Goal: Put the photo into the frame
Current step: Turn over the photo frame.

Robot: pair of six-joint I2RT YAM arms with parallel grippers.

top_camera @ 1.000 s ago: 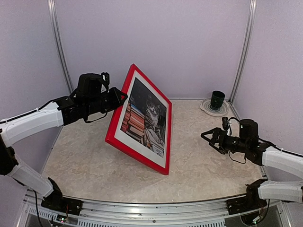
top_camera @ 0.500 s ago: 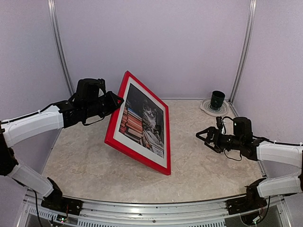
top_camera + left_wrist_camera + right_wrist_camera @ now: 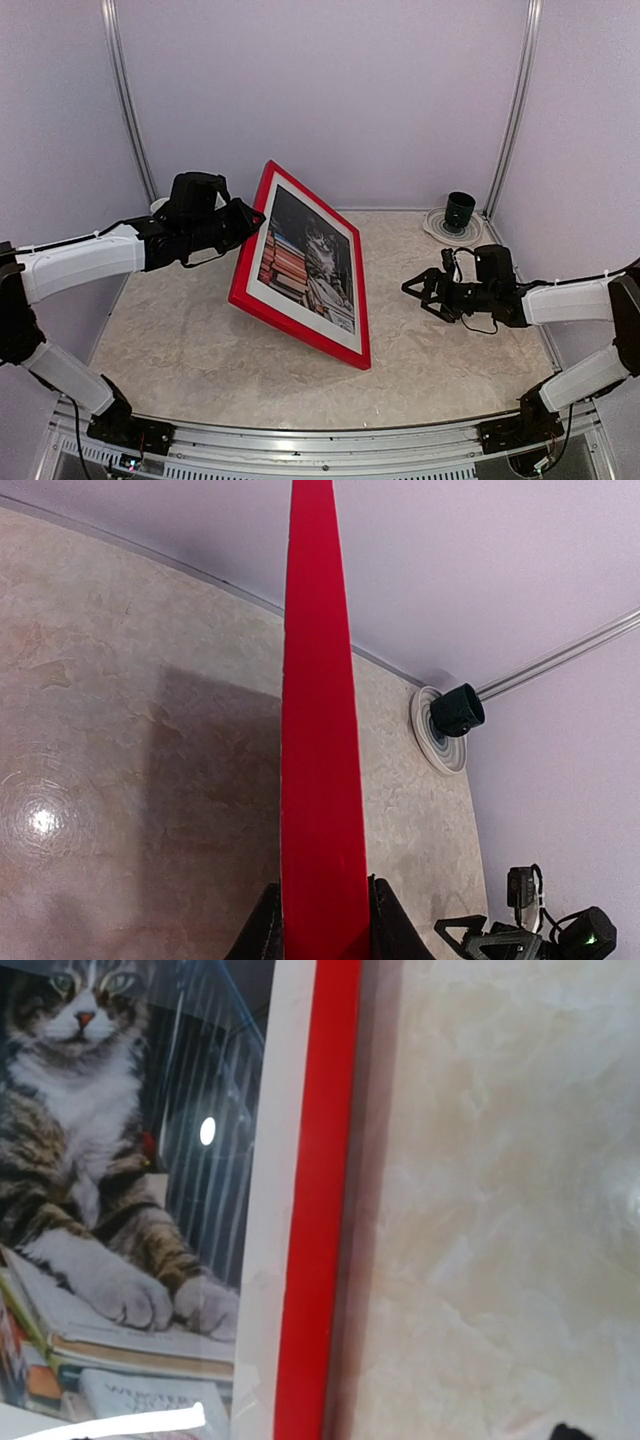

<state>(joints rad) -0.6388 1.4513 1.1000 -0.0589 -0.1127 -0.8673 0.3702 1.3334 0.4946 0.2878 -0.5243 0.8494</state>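
Left pincer (image 3: 250, 218) clenched on the upper left rail of the frame (image 3: 318, 730), held tilted over the worktop (image 3: 440, 370); the photo (image 3: 308, 262) sits inside it, within a white border (image 3: 262, 1210); right pincer (image 3: 413, 296) released, empty, near the frame's right side, not touching

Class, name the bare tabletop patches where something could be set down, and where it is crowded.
Free: the near strip of beige marbled tabletop before the red picture frame, and the patch under the left arm. Crowded: between frame and right hand; dark cup in back-right corner.
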